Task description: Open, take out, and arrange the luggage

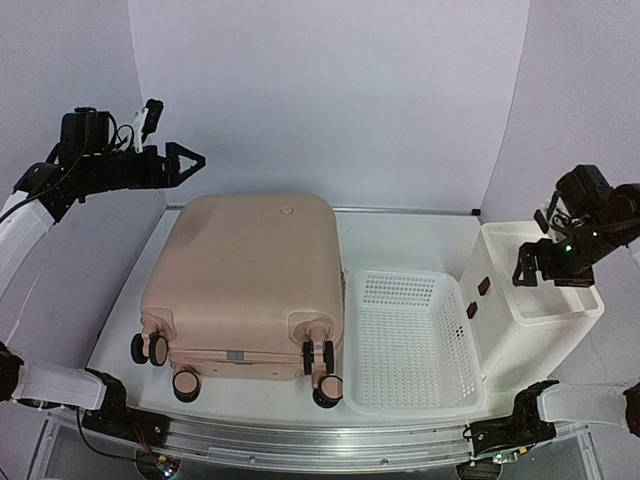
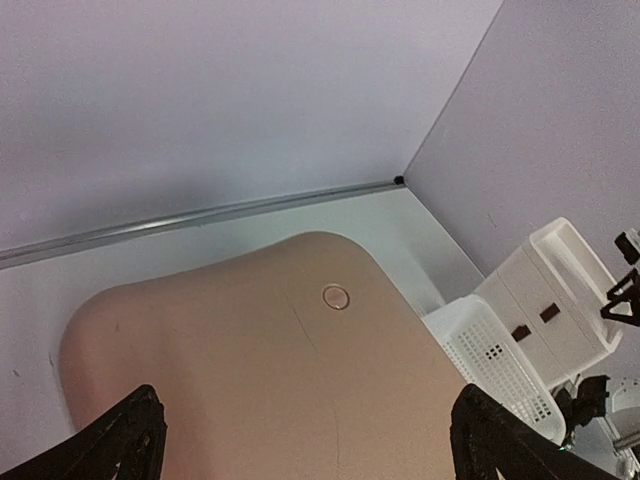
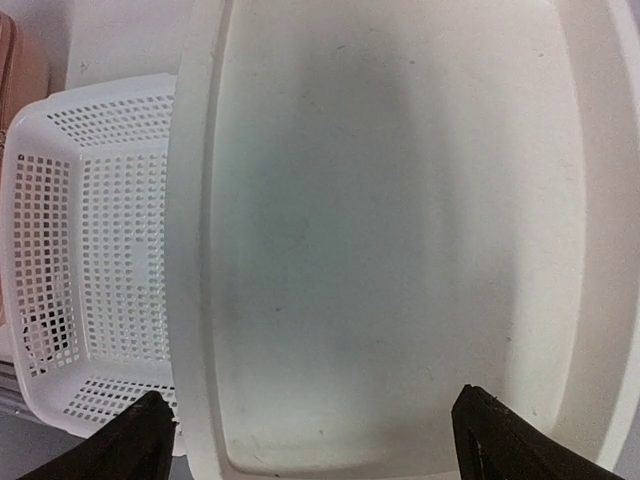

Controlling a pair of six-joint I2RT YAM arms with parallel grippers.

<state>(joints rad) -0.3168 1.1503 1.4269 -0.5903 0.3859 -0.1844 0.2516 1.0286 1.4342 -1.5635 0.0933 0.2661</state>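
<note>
Aluminium rail [image 1: 300,440] at 6 o'clock; white counter [image 1: 400,235] enclosed by pale walls [image 1: 330,90]. Smooth, round-cornered luggage [image 1: 245,270] at 9; perforated plastic basket [image 1: 410,340] at 4. Left pincer [image 1: 198,158], right pincer [image 3: 320,440]: held apart, empty.

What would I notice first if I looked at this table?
The big pink luggage, lying closed on the table's left with its wheels toward the arms' bases. Right of it sits an empty white basket full of holes, then a white drawer unit at the far right.
</note>
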